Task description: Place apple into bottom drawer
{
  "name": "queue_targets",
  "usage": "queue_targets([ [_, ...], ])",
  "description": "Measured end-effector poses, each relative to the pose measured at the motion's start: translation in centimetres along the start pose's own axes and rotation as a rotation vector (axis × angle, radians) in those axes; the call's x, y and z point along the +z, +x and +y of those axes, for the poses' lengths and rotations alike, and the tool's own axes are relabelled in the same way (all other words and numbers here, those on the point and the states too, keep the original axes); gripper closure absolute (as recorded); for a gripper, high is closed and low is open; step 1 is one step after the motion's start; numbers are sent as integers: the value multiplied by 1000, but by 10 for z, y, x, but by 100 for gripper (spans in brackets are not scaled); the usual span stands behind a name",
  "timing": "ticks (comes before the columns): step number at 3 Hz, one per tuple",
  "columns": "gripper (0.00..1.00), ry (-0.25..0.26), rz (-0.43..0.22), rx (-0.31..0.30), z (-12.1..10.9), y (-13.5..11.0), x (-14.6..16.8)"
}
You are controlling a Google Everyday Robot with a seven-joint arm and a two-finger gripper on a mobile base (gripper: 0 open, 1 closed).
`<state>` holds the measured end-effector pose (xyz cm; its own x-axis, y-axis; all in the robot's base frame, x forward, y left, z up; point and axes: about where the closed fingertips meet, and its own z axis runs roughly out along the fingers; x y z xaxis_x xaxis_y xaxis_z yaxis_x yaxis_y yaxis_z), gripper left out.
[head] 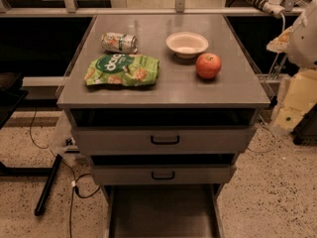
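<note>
The red apple (208, 65) with a yellowish patch sits on the grey cabinet top (223, 90), right of centre, just in front and to the right of the white bowl (186, 44). The bottom drawer (163, 209) is pulled out at the bottom of the view, and its flat grey floor shows bare. My gripper (293, 105) is at the far right edge, beside the cabinet and above the level of its top, well apart from the apple. It holds nothing that I can see.
A green snack bag (122, 70) and a tipped can (119, 42) lie on the left half of the top. Two grey drawers with black handles (165, 140) stand slightly open above the bottom drawer. Cables (74, 185) and a black bar lie on the floor at left.
</note>
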<state>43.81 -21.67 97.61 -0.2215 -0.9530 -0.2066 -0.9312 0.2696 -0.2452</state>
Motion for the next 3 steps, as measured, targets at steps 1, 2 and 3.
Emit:
queue_targets([
  [1,0,0,0,0,0,0,0],
  [2,0,9,-21,-20,-4,-6,-1],
  [3,0,52,-73,-51,-31,-22,7],
])
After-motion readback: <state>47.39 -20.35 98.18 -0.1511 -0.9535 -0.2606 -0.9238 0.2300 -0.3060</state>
